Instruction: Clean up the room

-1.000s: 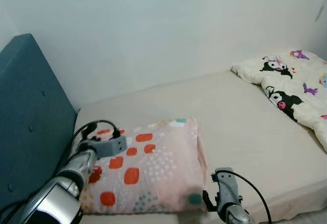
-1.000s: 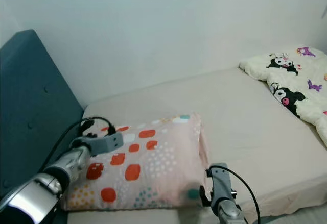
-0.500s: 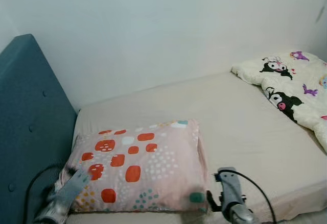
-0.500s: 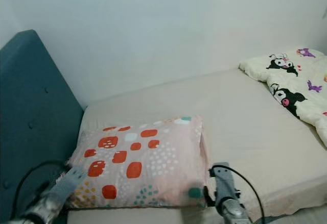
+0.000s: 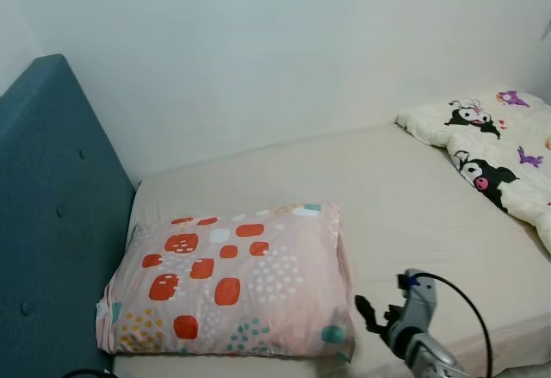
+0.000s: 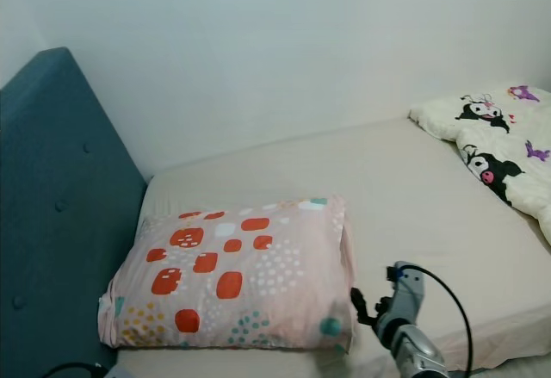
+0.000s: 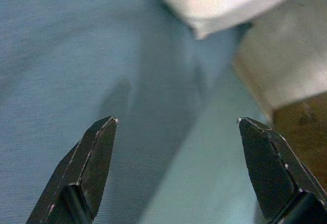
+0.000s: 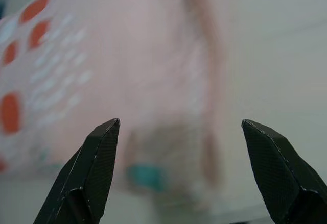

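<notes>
A pink pillow (image 5: 232, 281) with red-orange patches and dots lies flat on the beige bed (image 5: 405, 197), up against the blue headboard (image 5: 52, 223). My right gripper (image 5: 363, 311) hovers just off the pillow's near right corner, open, with nothing between its fingers; its wrist view looks at the pillow (image 8: 102, 71) from close by. My left gripper (image 7: 176, 124) is open and empty, facing the blue headboard fabric (image 7: 76, 55).
A cream blanket (image 5: 491, 158) with black cartoon figures is bunched at the far right of the bed. A white wall (image 5: 275, 42) runs behind the bed. The bed's near edge lies at the bottom right.
My left arm has dropped away from the pillow's left side and out of the head views. The right gripper has shifted slightly right. The pillow lies released.
</notes>
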Available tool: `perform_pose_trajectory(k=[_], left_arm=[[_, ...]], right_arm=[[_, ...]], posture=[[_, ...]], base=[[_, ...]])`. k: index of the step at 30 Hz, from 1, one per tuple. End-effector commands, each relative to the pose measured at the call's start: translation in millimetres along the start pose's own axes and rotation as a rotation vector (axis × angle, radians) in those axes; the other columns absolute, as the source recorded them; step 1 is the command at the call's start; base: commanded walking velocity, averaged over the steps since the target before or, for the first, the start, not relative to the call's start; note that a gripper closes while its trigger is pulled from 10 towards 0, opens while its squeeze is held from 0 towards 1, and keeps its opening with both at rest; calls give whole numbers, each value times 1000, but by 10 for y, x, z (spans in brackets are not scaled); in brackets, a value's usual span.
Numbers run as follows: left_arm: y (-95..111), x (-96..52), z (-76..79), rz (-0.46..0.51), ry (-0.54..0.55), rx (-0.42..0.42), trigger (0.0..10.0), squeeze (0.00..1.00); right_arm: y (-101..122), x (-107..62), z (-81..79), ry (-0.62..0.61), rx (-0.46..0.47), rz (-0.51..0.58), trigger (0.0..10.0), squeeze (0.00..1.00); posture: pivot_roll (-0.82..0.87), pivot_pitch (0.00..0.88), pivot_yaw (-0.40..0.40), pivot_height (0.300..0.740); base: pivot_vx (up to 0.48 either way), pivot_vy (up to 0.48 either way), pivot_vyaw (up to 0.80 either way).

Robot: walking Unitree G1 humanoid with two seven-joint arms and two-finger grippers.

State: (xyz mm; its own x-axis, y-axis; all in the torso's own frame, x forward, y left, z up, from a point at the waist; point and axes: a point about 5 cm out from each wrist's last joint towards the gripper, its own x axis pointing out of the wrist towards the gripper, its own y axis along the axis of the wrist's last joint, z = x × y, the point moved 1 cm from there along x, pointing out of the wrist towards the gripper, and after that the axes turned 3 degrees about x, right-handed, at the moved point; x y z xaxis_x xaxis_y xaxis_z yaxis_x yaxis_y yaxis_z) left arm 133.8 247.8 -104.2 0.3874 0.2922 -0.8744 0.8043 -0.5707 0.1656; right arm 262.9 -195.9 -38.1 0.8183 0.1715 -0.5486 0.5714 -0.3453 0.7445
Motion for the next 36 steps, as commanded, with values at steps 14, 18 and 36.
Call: perform_pose_trajectory(k=[14, 18, 36], left_arm=[[345, -34, 293, 95, -97, -67, 10000, 0], [368, -35, 301, 92, -100, -97, 10000, 0], [489, -42, 316, 108, -113, -116, 10000, 0]], right_arm=[[-257, 124, -501, 156, -158, -142, 10000, 0], [-277, 116, -484, 151, -173, -154, 10000, 0], [-518, -76, -53, -67, -188, -237, 10000, 0]], posture=[[-19, 62, -13, 740], [-20, 56, -17, 740], [-16, 24, -17, 740]], base=[[0, 0, 0], [0, 0, 0], [-351, 0, 0]])
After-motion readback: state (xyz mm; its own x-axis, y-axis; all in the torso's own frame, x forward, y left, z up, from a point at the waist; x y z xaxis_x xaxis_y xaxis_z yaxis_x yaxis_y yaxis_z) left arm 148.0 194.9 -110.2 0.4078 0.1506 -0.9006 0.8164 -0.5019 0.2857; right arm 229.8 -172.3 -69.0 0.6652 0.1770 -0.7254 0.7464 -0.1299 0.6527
